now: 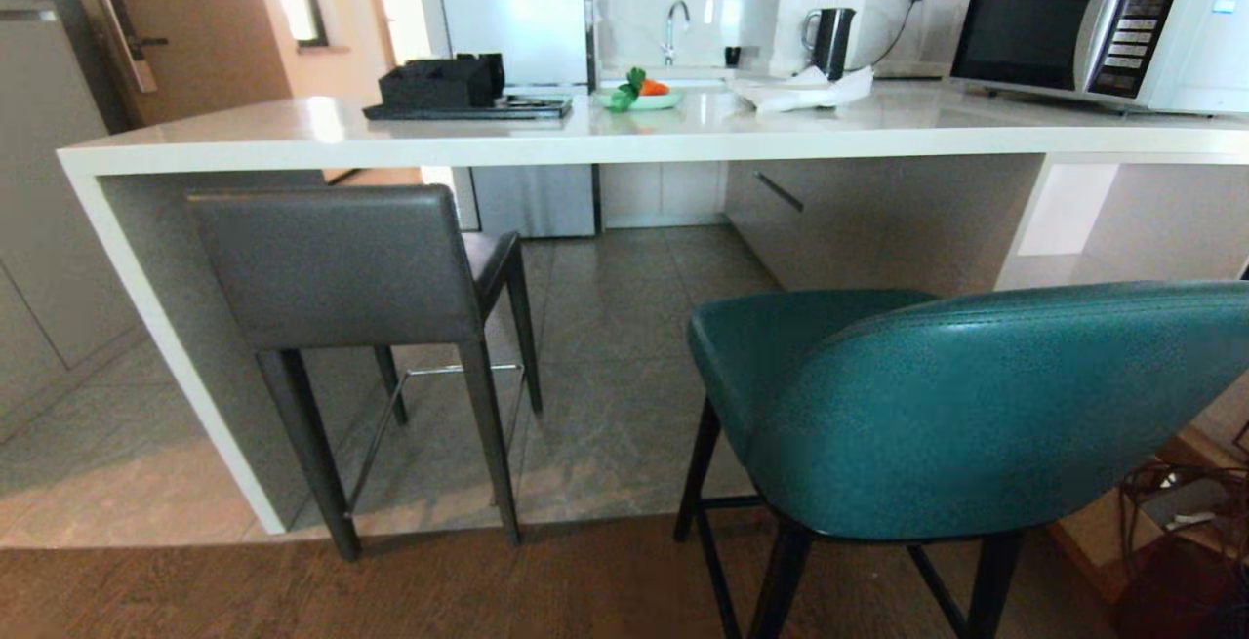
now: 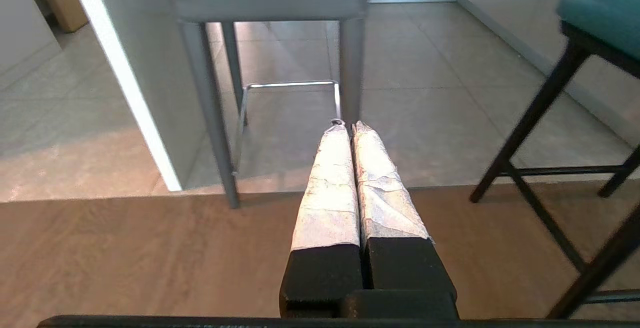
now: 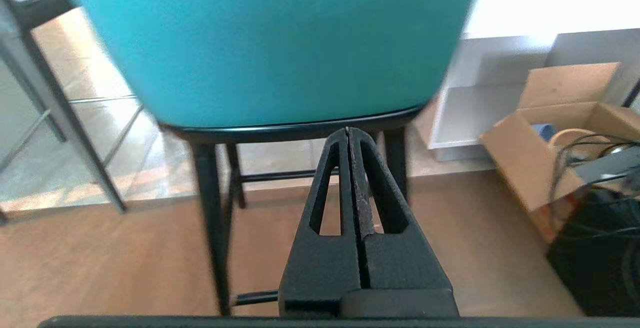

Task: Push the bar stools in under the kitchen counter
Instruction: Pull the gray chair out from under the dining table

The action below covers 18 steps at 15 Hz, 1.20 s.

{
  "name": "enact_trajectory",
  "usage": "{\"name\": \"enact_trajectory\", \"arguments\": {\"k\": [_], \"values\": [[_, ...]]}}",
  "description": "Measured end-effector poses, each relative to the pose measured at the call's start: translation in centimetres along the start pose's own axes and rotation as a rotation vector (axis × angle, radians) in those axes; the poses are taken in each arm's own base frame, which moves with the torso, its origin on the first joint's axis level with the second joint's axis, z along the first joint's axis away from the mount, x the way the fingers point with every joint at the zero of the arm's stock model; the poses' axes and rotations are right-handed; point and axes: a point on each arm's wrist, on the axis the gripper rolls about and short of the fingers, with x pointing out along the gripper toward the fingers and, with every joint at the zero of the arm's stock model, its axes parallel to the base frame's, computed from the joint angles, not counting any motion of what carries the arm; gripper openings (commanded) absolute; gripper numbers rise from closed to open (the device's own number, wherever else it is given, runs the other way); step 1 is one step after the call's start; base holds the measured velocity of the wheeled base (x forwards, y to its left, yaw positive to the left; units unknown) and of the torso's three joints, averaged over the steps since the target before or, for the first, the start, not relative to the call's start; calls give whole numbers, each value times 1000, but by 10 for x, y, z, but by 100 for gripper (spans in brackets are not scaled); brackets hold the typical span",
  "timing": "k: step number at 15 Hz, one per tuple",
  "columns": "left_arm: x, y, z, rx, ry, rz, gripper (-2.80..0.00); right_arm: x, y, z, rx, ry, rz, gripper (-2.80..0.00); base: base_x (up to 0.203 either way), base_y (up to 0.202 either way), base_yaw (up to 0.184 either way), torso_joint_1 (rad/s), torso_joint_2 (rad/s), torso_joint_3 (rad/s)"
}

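Teal stool [image 1: 937, 405] stands near right, well out from the tabletop [image 1: 624, 137], its back toward the robot; the grey stool [image 1: 342, 268] at left sits mostly under it. Both hands are pressed closed and empty, likely so blunt tips can push. Only the right wrist view shows the right hand [image 3: 348, 132] still short of the teal seat's rear rim; only the left wrist view shows the left hand [image 2: 345, 126] low, short of the grey stool's legs.

The teal stool [image 1: 937, 405] is cut off at the right and bottom edges, and the microwave [image 1: 1103, 19] runs past the top corner.
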Motion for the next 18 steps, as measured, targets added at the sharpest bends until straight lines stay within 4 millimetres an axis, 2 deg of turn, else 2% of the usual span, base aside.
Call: {"name": "enact_trajectory", "arguments": {"k": [18], "values": [[0,0,0,0,-1,0,-280,0,0,0,0,0,0,-280,0,196,-2,2,3,2]]}}
